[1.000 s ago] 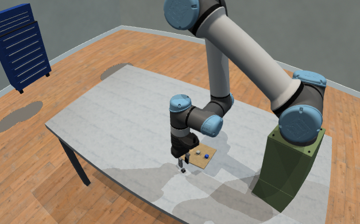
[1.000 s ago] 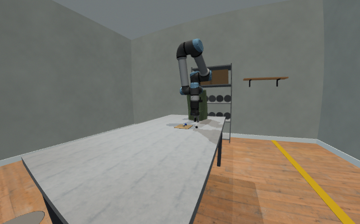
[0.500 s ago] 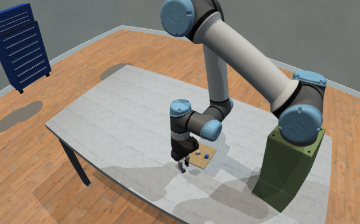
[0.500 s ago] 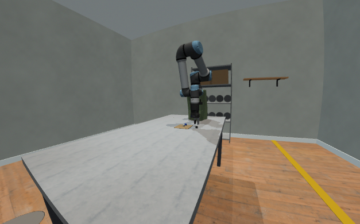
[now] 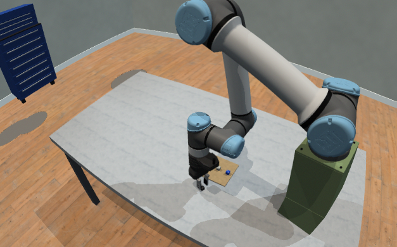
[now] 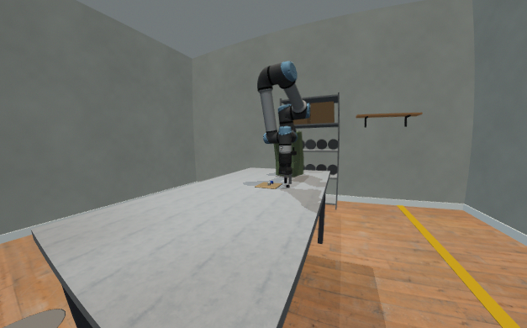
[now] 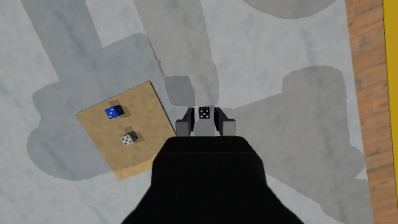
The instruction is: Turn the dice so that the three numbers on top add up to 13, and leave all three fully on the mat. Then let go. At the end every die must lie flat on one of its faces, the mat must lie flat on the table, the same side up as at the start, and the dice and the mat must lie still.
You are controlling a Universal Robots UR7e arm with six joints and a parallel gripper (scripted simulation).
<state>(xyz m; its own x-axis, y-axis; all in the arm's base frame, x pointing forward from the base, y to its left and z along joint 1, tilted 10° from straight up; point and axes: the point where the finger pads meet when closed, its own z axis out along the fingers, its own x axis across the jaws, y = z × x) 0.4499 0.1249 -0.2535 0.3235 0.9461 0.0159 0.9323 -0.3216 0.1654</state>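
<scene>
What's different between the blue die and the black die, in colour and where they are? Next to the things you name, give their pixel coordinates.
The blue die (image 5: 228, 172) (image 7: 112, 112) is blue, the black die (image 5: 202, 188) (image 7: 204, 112) black. The blue die sits on the mat (image 5: 224, 181) (image 7: 105, 145); the black die is off it, with the open jaws either side. Both have white pips.

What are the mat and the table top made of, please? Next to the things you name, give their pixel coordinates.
Mat (image 5: 230, 178) (image 6: 262, 186) (image 7: 102, 127): perhaps cork or wood, matte; it is tan and faintly mottled. Table top (image 5: 131, 111) (image 6: 174, 235) (image 7: 260, 50): possibly stone or laminate, dull finish; pale grey with soft darker veins.
</scene>
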